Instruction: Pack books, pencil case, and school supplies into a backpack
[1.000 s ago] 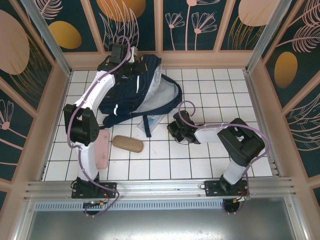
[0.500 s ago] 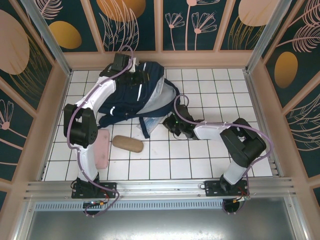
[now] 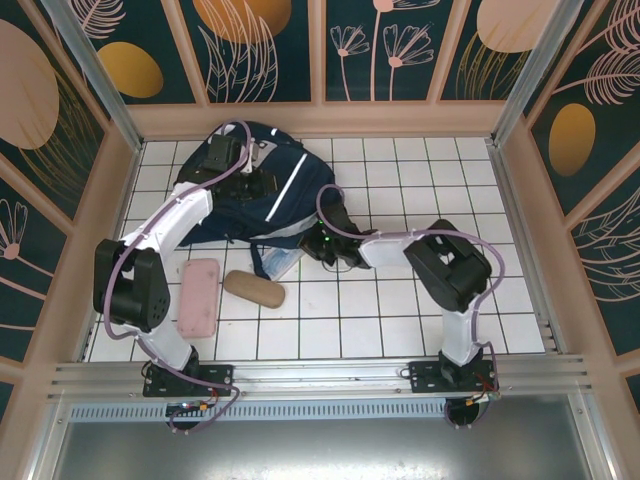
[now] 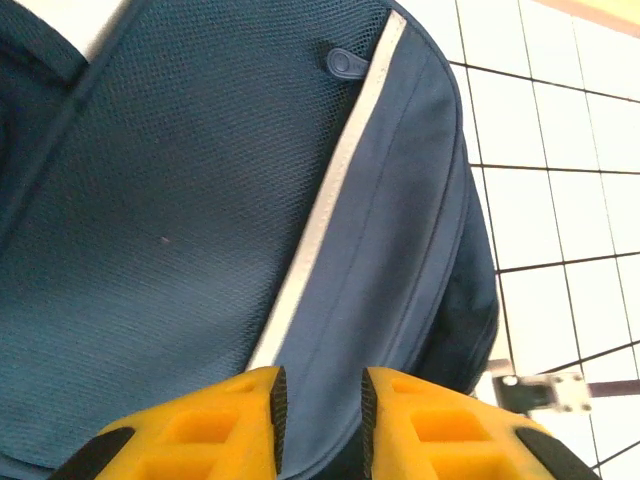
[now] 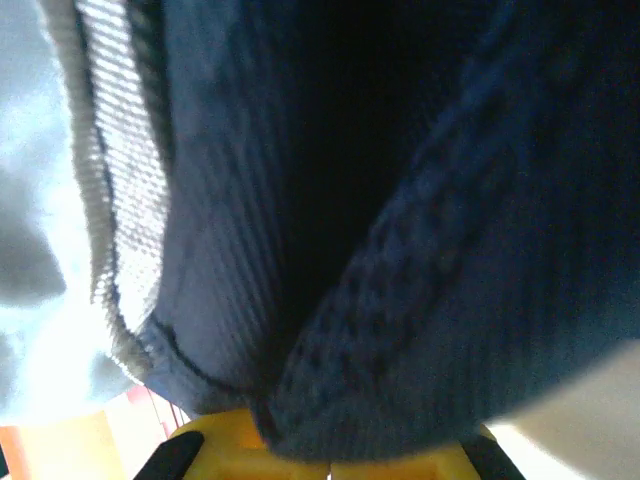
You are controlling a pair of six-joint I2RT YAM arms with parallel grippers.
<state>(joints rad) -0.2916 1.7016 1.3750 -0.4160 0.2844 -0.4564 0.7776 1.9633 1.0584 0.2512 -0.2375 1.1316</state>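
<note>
Far left on the tabletop, my left hand is slightly open over the backpack. My right hand is buried in its fabric and I cannot tell its grip. The tan pouch and pink case lie outside, so next I probably need the mouth held open.

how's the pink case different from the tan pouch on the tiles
The pink case is larger and flat with rounded corners; the tan pouch is smaller, plumper and oblong. The pink case runs near to far, while the tan pouch lies mostly left to right. Both lie outside the backpack.
</note>
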